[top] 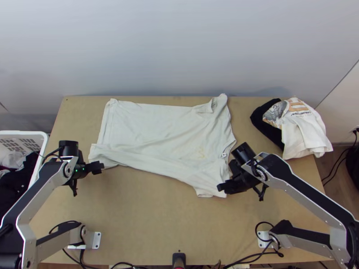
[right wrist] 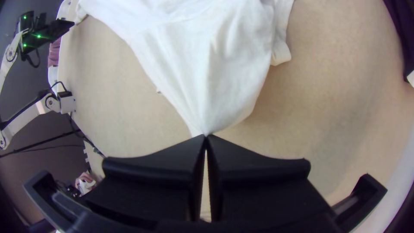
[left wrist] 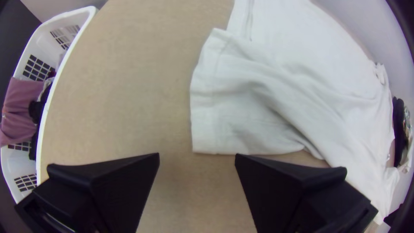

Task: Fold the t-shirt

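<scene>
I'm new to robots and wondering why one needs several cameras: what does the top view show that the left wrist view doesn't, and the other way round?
Top view: the mounting plates of the left arm and right arm, and a yellowish mark on the t-shirt.

Left wrist view: a mauve cloth over the basket's rim, and a wide gap between the left gripper's fingers.

Both: t-shirt, basket, tabletop and the dark and white clothes beyond the shirt.
</scene>
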### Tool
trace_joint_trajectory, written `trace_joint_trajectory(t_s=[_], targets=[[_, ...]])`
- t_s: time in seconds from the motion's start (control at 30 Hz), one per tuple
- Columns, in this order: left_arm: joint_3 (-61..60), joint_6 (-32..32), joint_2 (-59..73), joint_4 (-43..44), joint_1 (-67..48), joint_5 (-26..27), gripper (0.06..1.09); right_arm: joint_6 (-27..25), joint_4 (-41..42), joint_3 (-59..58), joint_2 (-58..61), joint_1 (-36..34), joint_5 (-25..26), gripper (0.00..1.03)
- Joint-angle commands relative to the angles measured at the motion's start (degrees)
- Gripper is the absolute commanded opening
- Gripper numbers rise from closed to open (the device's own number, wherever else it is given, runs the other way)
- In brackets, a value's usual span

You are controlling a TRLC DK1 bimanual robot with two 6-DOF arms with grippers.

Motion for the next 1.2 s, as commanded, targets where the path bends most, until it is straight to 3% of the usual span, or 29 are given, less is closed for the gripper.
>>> trace_joint_trajectory(t_s=[0.0,0.13,0.2,0.3,0.5,0.57,0.63,0.67,0.87,1.17], targets=[[1.3,-0.6,5.7,0.1,-0.3,0.1,0.94,-1.1,-3.1,0.6,-2.2,-0.7,0.1,0.03],[3.2,-1.9,9.5,-1.1,-1.7,0.1,0.92,-1.4,-4.2,0.8,-2.7,-1.5,0.1,0.03],[3.7,-2.7,9.2,-0.9,-2.0,0.1,0.81,-1.4,-4.6,0.6,-3.1,-1.6,0.1,0.03],[4.3,-3.3,8.1,0.1,-2.2,0.1,0.76,-1.5,-4.7,-0.1,-3.6,-1.7,0.1,0.03],[4.6,-3.2,8.9,1.3,-2.1,0.1,0.73,-1.4,-4.8,-0.2,-3.7,-2.0,0.0,0.03],[4.0,-3.2,8.8,3.1,-2.2,0.1,0.49,-1.4,-4.8,-0.2,-3.6,-2.2,0.1,0.03],[2.7,-2.5,7.3,5.8,-2.2,0.0,0.17,-1.5,-5.5,0.1,-3.6,-2.4,0.0,0.03],[2.4,-1.6,6.5,6.6,-2.2,0.1,0.1,-1.6,-6.2,0.4,-3.6,-2.4,0.0,0.03],[1.5,2.6,0.3,1.0,-2.4,0.0,0.1,-2.3,-11.1,3.5,-2.2,-0.6,-1.3,0.03],[1.6,17.2,-18.7,-19.7,-0.9,4.8,0.1,-6.9,-23.0,9.6,0.0,3.8,-2.0,0.03]])
